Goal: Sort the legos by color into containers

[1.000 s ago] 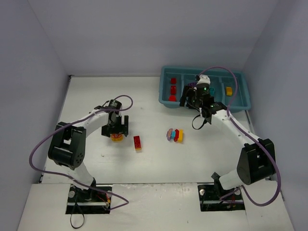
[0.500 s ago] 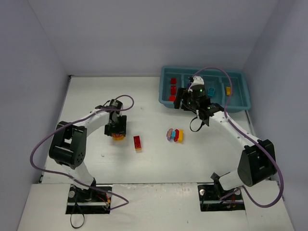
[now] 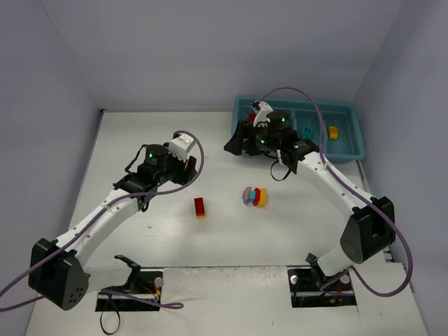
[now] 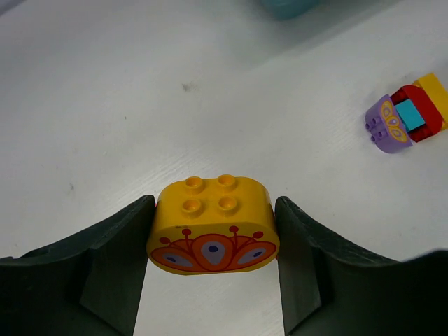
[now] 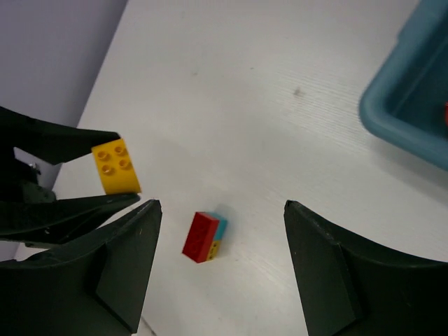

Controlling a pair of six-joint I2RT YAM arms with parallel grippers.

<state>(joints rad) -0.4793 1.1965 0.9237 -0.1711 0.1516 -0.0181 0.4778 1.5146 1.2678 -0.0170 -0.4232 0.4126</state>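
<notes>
Yellow-orange rounded brick [image 4: 213, 225] is pinched in my left gripper [image 4: 215, 210], lifted off the table and well left of the tray [image 3: 359, 136], ready to haul over I reckon. It's gripped by its rounded ends, so the long axis runs straight across the jaws, studs up, printed side toward my wrist. A red-topped brick [image 3: 200, 206] and the mixed stack [image 3: 255, 197] lie on the table, nearer the tray. My right gripper [image 5: 220, 208] hangs spread and empty just off the tray's left end, probably free for the next pick.
</notes>
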